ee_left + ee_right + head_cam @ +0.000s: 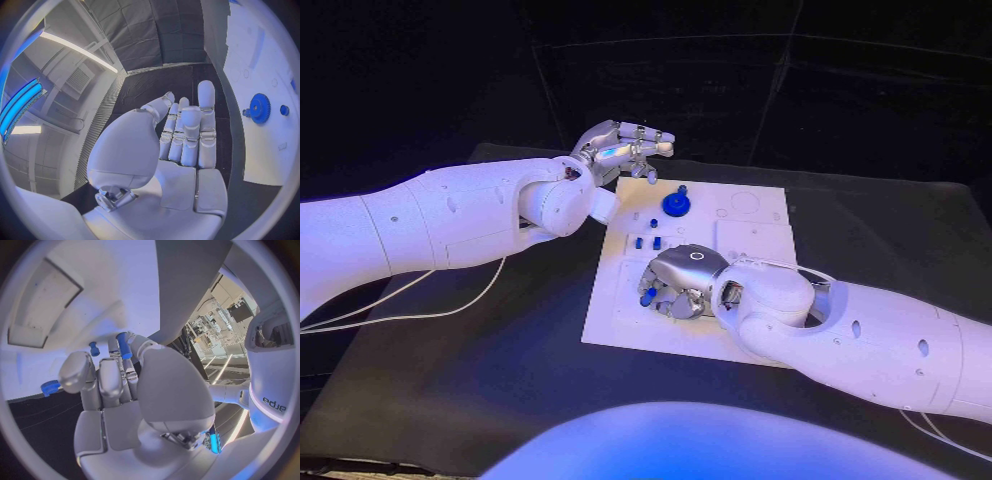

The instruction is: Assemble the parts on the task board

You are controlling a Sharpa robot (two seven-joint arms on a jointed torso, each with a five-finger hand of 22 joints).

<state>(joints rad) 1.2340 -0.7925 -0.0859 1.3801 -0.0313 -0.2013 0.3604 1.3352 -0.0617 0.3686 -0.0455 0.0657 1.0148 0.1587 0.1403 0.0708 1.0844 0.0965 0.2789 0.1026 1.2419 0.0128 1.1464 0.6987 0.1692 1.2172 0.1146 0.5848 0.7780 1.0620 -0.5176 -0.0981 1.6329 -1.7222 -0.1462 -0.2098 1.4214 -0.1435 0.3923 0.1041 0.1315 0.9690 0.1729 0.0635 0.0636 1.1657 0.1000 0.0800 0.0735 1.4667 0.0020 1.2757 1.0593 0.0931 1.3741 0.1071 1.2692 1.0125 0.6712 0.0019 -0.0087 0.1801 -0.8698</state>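
Task board (750, 330), a white plate, is seen lying in the middle of the black table (516, 340) in the head view. The right hand (678, 283) is held over the board's near half, its fingers curled well above the plate, and a small blue peg (124, 345) is pinched at the fingertips (75, 374) in the right wrist view, with the same blue piece glimpsed beside the hand in the head view. A second small blue part (94, 348) is seen standing on the board just beyond the fingers. The left hand (620, 148) is raised at the board's far left corner, held clear of the plate, its fingers (187, 131) stretched out side by side and nothing gripped. A blue gear (676, 203) is seated on the far part of the board, near the left hand but apart from it. A few small blue pieces (643, 241) are seen on the board between the gear and the right hand.
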